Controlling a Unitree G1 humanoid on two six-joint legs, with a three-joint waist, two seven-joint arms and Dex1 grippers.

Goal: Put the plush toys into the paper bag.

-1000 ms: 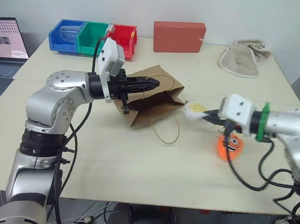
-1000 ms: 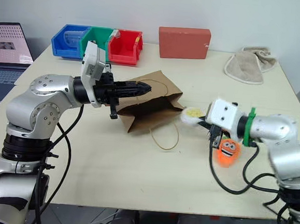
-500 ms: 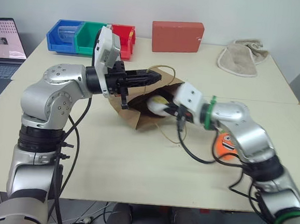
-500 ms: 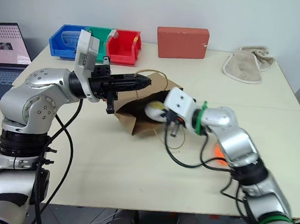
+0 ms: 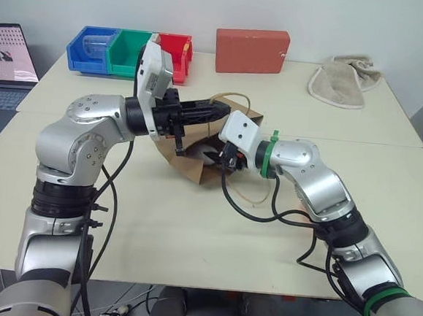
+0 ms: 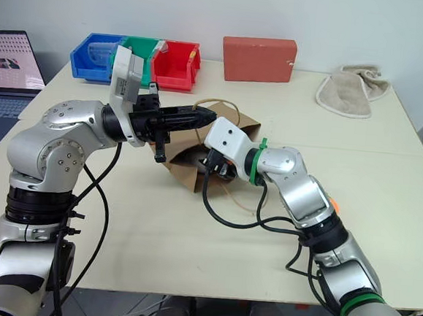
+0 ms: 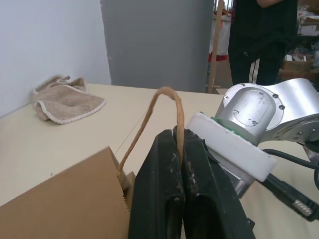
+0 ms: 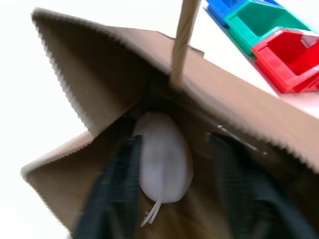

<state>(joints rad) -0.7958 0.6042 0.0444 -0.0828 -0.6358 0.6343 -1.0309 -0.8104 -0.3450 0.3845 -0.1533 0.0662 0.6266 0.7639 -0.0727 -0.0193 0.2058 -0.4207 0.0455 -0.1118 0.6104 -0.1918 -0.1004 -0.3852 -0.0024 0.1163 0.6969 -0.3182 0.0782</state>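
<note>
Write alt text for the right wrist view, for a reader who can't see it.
The white plush toy lies inside the open mouth of the brown paper bag, between the spread black fingers of the right gripper. A twisted paper handle rises from the bag's rim; green and red bins sit beyond.

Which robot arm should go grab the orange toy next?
Probably the right. The left gripper is shut on the brown paper bag's loop handle, holding its mouth open. The right gripper stands open around the white egg-shaped plush toy inside the bag, so it frees first.
</note>
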